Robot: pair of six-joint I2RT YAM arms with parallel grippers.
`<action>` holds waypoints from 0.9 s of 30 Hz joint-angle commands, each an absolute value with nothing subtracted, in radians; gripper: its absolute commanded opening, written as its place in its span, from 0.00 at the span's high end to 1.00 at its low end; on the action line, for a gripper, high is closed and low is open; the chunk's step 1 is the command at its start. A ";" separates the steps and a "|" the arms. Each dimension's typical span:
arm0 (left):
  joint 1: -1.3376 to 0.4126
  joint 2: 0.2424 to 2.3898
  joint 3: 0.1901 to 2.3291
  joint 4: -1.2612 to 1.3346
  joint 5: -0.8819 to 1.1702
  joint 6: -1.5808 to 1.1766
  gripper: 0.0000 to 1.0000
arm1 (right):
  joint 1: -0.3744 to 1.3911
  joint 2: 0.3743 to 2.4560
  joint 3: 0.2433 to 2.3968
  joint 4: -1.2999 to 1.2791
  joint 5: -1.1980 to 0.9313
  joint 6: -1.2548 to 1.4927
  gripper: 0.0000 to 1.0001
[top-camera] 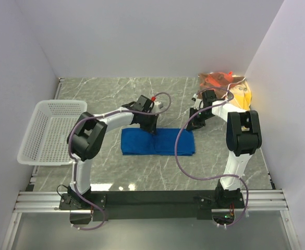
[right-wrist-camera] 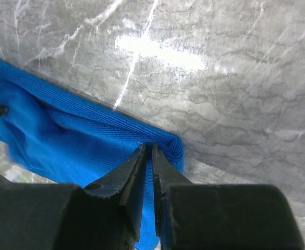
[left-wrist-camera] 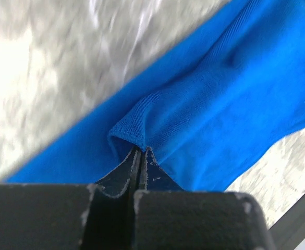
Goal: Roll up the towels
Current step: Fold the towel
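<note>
Blue towel [top-camera: 157,141] lies flat mid-table, long side running left to right. Your left gripper [left-wrist-camera: 140,156] is pinched together on a raised fold of its far edge; your right gripper [right-wrist-camera: 152,152] is clamped on the far right corner.

Step in hand, as I judge it: grasp secured, roll not yet begun. The next move calls for both grippers to open and let go of the towel.

Patterned towel [top-camera: 217,79] and yellow towel [top-camera: 243,96] sit heaped at the far right corner of the table [top-camera: 116,94], overlapping. The white basket [top-camera: 37,151] stands at the left. Neither obstructs.
</note>
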State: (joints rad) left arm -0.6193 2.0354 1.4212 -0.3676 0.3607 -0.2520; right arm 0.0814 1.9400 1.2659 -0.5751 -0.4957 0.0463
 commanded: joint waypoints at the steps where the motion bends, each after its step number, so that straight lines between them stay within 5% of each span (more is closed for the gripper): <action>1: -0.597 1.921 1.356 -0.359 0.313 -0.245 1.00 | 0.077 1.959 1.269 -0.551 -0.443 0.055 0.83; 6: -0.552 1.922 1.330 -0.350 0.302 -0.238 0.97 | 0.078 1.965 1.281 -0.568 -0.443 0.049 0.82; 9: -0.552 1.942 1.361 -0.350 0.324 -0.229 0.59 | 0.077 1.950 1.279 -0.568 -0.494 0.032 0.77; 12: -0.552 1.918 1.382 -0.353 0.336 -0.209 0.49 | 0.078 1.918 1.287 -0.580 -0.538 0.018 0.71; 18: -0.552 1.801 1.329 -0.391 0.341 -0.167 0.53 | 0.078 1.872 1.367 -0.653 -0.526 -0.041 0.68; 22: -0.517 1.750 1.241 -0.420 0.354 -0.163 0.53 | 0.081 1.906 1.435 -0.707 -0.491 -0.103 0.50; 27: -0.457 1.756 1.220 -0.528 0.457 -0.123 0.59 | 0.107 2.005 1.528 -0.821 -0.476 -0.199 0.50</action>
State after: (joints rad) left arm -0.4915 1.7664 1.2438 -0.4408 0.3843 -0.1654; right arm 0.0895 1.9598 1.4715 -0.7334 -0.5018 -0.1120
